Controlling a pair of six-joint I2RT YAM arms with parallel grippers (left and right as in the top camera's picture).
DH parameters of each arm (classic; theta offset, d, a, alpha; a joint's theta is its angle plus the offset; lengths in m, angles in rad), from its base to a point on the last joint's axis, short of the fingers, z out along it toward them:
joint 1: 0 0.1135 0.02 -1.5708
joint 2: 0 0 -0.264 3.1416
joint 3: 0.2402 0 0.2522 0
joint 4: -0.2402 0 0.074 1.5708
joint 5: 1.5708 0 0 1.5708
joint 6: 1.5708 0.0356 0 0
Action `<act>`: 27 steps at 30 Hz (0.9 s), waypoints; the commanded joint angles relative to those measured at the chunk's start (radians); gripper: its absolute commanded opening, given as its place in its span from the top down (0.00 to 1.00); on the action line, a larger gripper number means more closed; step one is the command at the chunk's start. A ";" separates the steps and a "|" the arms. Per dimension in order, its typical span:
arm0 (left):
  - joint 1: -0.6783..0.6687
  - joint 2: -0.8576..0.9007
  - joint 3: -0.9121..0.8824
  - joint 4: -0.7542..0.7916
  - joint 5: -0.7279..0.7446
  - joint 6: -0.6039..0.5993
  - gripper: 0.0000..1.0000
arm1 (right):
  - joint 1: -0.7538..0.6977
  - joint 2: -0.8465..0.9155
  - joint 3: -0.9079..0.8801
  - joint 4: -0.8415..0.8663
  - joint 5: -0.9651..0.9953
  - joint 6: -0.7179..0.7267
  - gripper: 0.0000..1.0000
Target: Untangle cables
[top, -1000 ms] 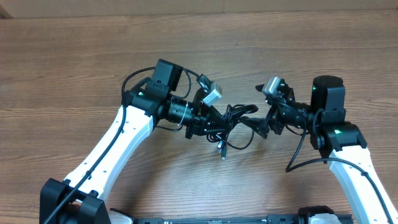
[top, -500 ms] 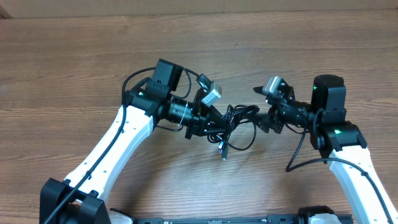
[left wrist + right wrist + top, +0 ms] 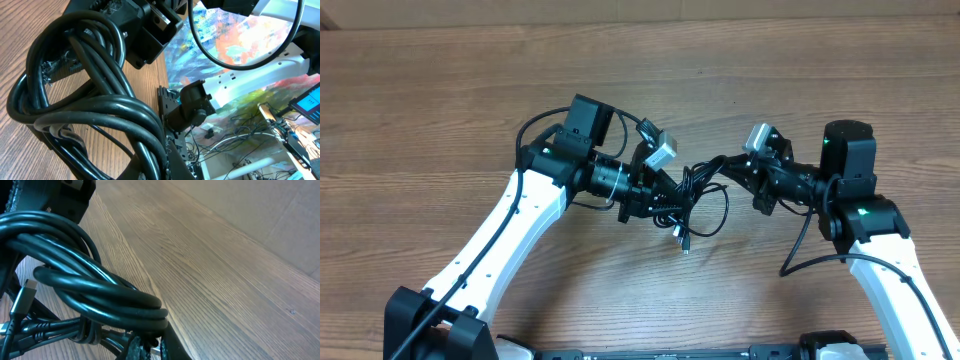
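The right gripper (image 3: 728, 167) has just clamped shut on the tangled thin black cables (image 3: 698, 200), held between the 2 arms over the brown wooden table (image 3: 440, 100), left gripper (image 3: 662, 196) clenching them too; pulling apart may tighten the knot.

Mid-counter (image 3: 820, 80), the cables (image 3: 692, 188) bunch up between the two tools. The left tool (image 3: 668, 196) sits on the bundle's left side and the right tool (image 3: 728, 168) on its right, both touching it. A loop sags toward the counter's near edge, and a plug end (image 3: 682, 243) lies just beyond it on that side.
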 commanded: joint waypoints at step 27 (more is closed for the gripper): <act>-0.008 -0.003 0.003 0.016 0.019 -0.027 0.96 | -0.003 -0.011 0.027 0.073 -0.126 0.006 0.96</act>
